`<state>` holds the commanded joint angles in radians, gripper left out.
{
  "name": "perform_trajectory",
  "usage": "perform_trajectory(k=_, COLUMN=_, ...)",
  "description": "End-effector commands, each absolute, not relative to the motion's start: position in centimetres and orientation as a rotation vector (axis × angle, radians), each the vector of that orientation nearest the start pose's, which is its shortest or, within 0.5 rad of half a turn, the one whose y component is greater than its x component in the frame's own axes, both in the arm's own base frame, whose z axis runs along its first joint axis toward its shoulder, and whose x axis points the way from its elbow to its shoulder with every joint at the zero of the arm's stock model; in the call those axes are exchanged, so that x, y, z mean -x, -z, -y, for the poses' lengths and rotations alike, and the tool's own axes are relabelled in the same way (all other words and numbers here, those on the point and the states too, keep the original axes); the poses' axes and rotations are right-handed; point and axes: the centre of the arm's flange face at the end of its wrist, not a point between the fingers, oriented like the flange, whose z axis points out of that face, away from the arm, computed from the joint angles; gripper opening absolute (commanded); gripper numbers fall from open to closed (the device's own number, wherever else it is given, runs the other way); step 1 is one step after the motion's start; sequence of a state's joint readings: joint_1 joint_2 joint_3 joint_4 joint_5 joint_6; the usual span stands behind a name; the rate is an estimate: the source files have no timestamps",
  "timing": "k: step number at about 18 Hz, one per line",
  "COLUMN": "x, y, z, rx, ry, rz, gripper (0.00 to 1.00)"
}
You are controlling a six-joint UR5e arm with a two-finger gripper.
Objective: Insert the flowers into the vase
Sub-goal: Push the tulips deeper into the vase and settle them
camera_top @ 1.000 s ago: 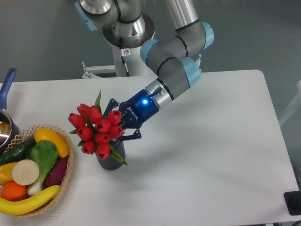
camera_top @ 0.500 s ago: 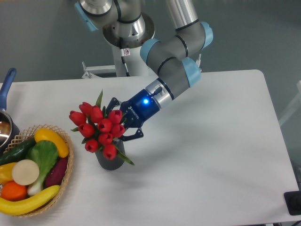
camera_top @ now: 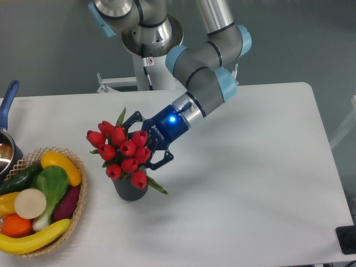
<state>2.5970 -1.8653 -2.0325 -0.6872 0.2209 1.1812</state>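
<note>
The flowers, a bunch of red closed tulip heads with green leaves, sit over the mouth of the vase, a small dark grey cylinder left of the table's middle. The bunch leans up and to the left and hides the vase's mouth. One leaf hangs over the vase's right side. My gripper reaches in from the upper right and is open around the bunch just behind the heads. Its fingertips and the stems are hidden by the heads.
A wicker basket with banana, orange, leafy greens and other produce stands at the front left, close to the vase. A pot with a blue handle is at the left edge. The robot base stands behind the table.
The bunch and my gripper have shifted a little to the right and down, so the heads now sit more squarely over the vase. The vase has not moved.
</note>
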Motion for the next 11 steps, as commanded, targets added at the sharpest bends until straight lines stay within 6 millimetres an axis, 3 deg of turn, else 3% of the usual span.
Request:
perform_trajectory(k=1, x=31.8, y=-29.2, z=-46.1, rx=1.809, ry=0.549, rz=-0.234, gripper=1.00)
perform_trajectory(k=11, x=31.1, y=-31.0, z=-45.2, rx=1.930, ry=0.440, rz=-0.277, gripper=1.00)
